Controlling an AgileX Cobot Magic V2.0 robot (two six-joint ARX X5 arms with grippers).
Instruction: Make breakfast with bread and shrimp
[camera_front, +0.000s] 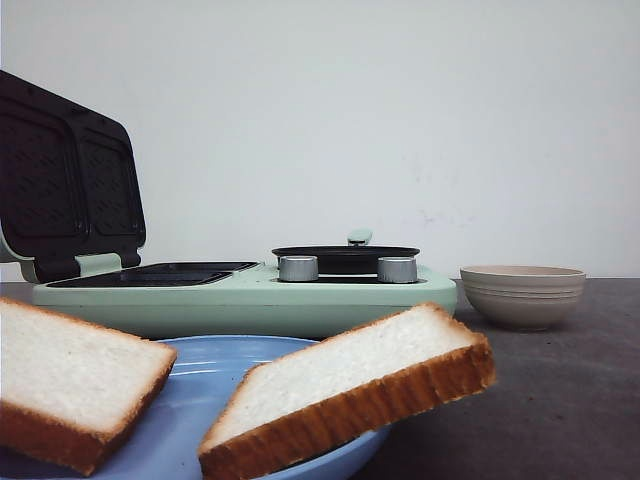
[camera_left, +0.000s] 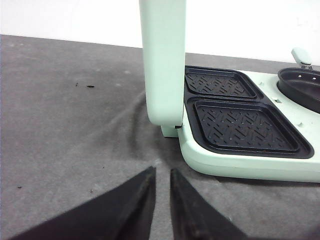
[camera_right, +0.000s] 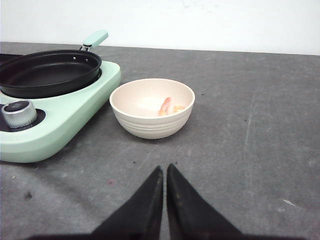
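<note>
Two slices of bread lie on a blue plate at the front: one at the left, one at the right that overhangs the rim. The shrimp, small pink-orange pieces, lie in a beige ribbed bowl, which also shows in the front view. My left gripper is empty, its jaws a narrow slit apart, low over the grey table beside the cooker's hinged lid. My right gripper is shut and empty, a short way in front of the bowl. Neither gripper shows in the front view.
A mint-green breakfast cooker stands behind the plate. Its lid is open and upright at the left over two black sandwich trays. A black pan sits on its right half, above the silver knobs.
</note>
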